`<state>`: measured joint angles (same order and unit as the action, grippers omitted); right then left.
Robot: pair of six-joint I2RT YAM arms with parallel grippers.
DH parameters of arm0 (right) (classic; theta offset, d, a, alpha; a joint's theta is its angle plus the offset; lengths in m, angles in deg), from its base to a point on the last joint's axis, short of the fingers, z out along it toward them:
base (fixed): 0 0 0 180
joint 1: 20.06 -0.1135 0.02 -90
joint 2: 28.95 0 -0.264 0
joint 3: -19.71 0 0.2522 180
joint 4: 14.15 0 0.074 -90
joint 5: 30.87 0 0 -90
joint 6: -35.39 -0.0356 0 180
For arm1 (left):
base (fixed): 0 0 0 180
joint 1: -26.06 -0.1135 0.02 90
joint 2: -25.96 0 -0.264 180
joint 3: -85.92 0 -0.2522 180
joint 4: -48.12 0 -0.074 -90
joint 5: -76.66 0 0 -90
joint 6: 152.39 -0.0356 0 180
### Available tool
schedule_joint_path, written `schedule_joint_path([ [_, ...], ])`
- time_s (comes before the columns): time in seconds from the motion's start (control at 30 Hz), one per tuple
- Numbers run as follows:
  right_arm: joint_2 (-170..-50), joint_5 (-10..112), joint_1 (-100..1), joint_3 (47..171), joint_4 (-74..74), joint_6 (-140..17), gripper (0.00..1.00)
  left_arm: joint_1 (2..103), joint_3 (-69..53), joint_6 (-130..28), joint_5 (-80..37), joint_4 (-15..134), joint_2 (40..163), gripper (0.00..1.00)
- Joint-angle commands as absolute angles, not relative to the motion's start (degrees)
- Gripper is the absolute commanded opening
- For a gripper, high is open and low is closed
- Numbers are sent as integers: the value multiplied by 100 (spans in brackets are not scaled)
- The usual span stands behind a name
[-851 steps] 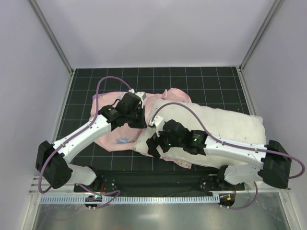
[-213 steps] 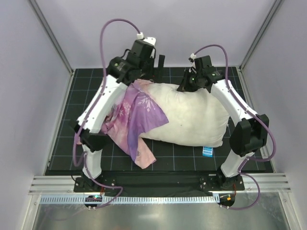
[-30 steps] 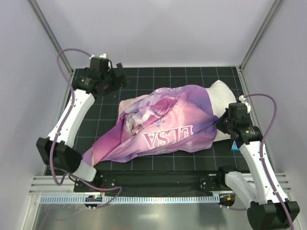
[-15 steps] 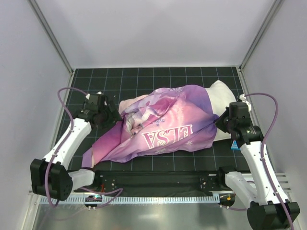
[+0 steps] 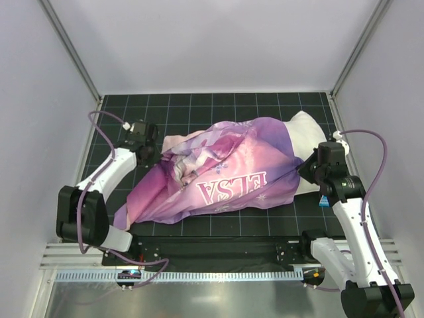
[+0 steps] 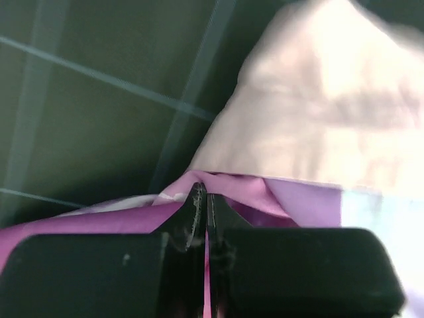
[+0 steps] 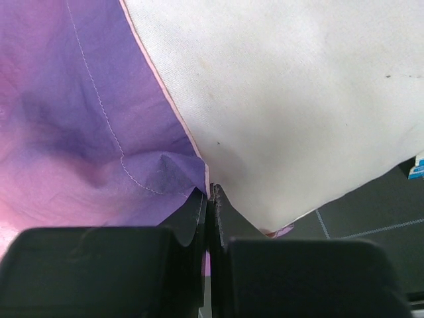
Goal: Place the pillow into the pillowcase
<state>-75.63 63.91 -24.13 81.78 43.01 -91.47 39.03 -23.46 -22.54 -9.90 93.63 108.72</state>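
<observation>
Sleeving seemingly almost finished: plump white stuffed pillow [image 5: 306, 131] mid-table, right end bare of thin pink-and-purple printed pillowcase [image 5: 228, 173]; left gripper [image 6: 202, 199] and right gripper [image 7: 211, 192] both clamped on its cloth; next, probably dragging hem rightward.

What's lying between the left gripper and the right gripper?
In the top view, the pillowcase fills the stretch from left gripper to right gripper, the pillow inside it, one end uncovered.

You are looking at 2 arms, the left arm [image 5: 109, 169] and the right arm [image 5: 351, 224], each wearing smooth white shells between bulky black joints. A mauve cable [image 5: 106, 118] is looping off each wrist. The left tool [image 6: 202, 193] and right tool [image 7: 209, 189] are each showing 2 matte black fingers [image 6: 185, 222] tapering to thin tips.
</observation>
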Motion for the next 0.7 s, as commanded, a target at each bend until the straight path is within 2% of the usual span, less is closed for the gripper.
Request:
schedule_joint_path([
  [0.0, -7334, 6836, -2313, 8427, 4171, -9205, 4, 3854, -1766, -1961, 1475, 9419, 10639, 0],
  [0.1, -7290, 6775, -2269, 8418, 4215, -9205, 4, 3732, -2037, -1722, 2320, 9222, 10121, 0],
  [0.23, -7298, 6775, -2252, 8348, 4163, -9196, 4, 3258, -2057, -1529, 2453, 9079, 9856, 0],
  [0.27, -7307, 6783, -2252, 8356, 4171, -9205, 4, 3195, -2003, -1485, 2515, 9123, 9873, 5],
  [0.33, -7316, 6836, -2234, 8374, 4198, -9205, 4, 3107, -1802, -1379, 2716, 9203, 9917, 77],
  [0.37, -7308, 6845, -2217, 8383, 4215, -9205, 4, 3046, -1740, -1353, 2770, 9203, 9978, 99],
  [0.53, -7255, 6818, -2199, 8339, 4198, -9196, 4, 2878, -1239, -1553, 1850, 9387, 10137, 100],
  [0.67, -7281, 6792, -2199, 8382, 4171, -9152, 4, 3578, -1125, -2046, 780, 9291, 9760, 100],
])
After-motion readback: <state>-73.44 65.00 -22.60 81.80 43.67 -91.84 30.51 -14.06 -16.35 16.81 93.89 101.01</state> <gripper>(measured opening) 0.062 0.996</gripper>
